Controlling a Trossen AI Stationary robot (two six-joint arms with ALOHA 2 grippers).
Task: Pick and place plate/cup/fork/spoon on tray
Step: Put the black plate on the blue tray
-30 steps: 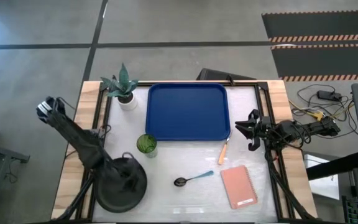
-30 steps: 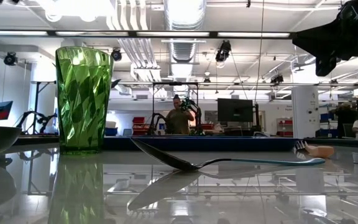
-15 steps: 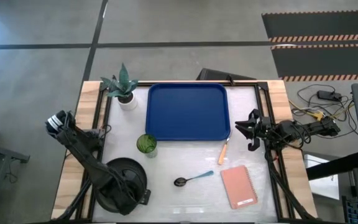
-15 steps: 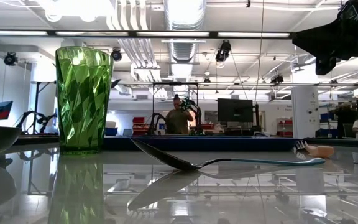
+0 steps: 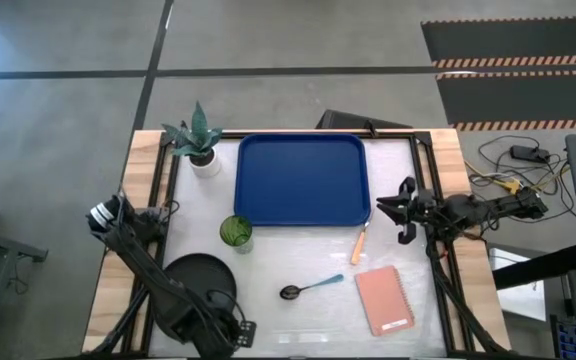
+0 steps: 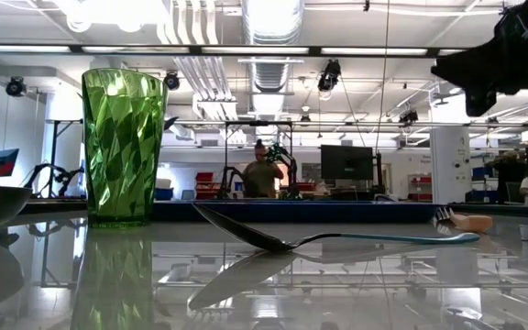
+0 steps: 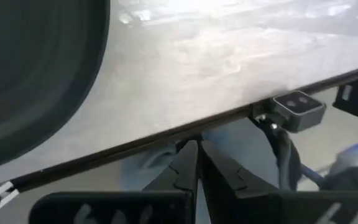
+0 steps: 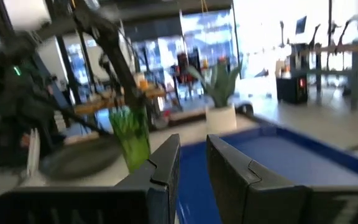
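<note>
The blue tray [image 5: 302, 180] lies at the far middle of the table. The black plate [image 5: 196, 278] rests flat at the near left; it also shows in the left wrist view [image 7: 30, 74]. The green cup [image 5: 235, 232] stands upright by the tray's near-left corner. The orange-handled fork [image 5: 360, 243] and the blue-handled spoon [image 5: 311, 288] lie flat on the table. My left gripper [image 5: 234, 335] is shut and empty at the table's near edge, just beyond the plate [image 7: 197, 158]. My right gripper [image 5: 400, 210] is open and empty, above the table right of the tray.
A white pot with a green plant [image 5: 198, 145] stands at the tray's far-left corner. A pink notebook [image 5: 383, 299] lies at the near right, beside the fork. A small black device [image 7: 297, 106] sits below the table's near edge.
My left gripper has swung from above the plate toward the table's near edge and now sits past the plate's near-right rim. The plate has stayed where it was and is still partly covered by my left arm. My right gripper has shifted only slightly.
</note>
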